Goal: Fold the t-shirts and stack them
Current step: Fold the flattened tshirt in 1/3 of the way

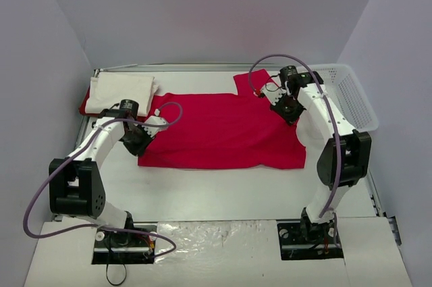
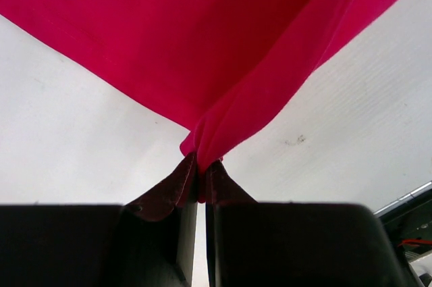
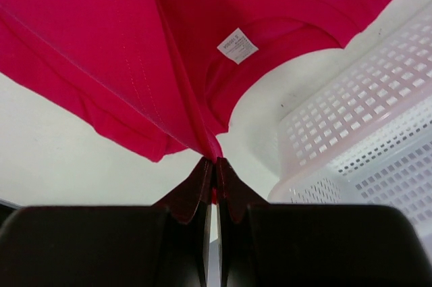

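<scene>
Red t-shirt (image 1: 223,132) lies spread flat mid-desk, its long axis running from the desk's (image 1: 223,192) left edge toward its right edge. The collar points right, toward the basket (image 1: 351,94), and the hem points left. You hold both ends. Your left hand (image 2: 201,169) is clamped shut on a pinch of cloth at the hem end. Your right hand (image 3: 214,165) is shut on cloth beside the collar label (image 3: 237,45). Neither arm has to reach, so the fold likely turns on carrying one end along that axis to the other. The white shirt (image 1: 121,91) sits folded at the far left corner.
</scene>
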`<state>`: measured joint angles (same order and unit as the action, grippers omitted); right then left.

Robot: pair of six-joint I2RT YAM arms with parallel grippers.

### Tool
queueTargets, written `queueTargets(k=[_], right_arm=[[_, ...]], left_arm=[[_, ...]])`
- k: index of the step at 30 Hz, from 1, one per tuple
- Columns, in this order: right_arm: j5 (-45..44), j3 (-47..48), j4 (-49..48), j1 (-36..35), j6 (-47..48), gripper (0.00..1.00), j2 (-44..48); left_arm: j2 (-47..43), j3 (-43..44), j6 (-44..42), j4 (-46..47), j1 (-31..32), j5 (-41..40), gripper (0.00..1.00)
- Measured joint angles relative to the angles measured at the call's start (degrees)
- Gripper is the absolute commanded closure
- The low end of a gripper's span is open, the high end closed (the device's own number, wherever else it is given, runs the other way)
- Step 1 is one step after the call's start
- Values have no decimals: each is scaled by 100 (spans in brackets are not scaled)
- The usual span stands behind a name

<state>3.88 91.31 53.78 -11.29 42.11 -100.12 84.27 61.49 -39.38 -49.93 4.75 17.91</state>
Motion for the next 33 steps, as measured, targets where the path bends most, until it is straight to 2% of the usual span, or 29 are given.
queueTargets(k=[5,16,17,18,19,21,22,24,28,33], right_arm=[[4,197,-109,74,0,100,-579],[13,619,-330,164,-4,100,-1316],[13,669,-356,175,-11,100,-1384],[13,686,-382,181,-20,93,-1421],[13,706,-391,186,-37,81,-1460],[9,739,-439,190,-68,75,-1519],[11,739,-481,190,-76,66,-1530],[2,739,-568,190,-118,57,-1532],[-7,772,-741,190,-188,53,-1532],[-2,769,-841,195,-267,52,-1517]], left_arm=[[348,295,63,76,0,-15,97],[763,356,79,76,0,-50,98],[817,356,79,76,0,-85,94],[848,356,79,74,0,-101,92],[881,356,79,74,0,-114,89],[931,356,98,74,0,-136,87],[940,356,103,74,0,-149,83],[940,356,125,76,0,-157,72],[940,400,225,46,0,-173,60],[885,452,291,35,0,-190,53]])
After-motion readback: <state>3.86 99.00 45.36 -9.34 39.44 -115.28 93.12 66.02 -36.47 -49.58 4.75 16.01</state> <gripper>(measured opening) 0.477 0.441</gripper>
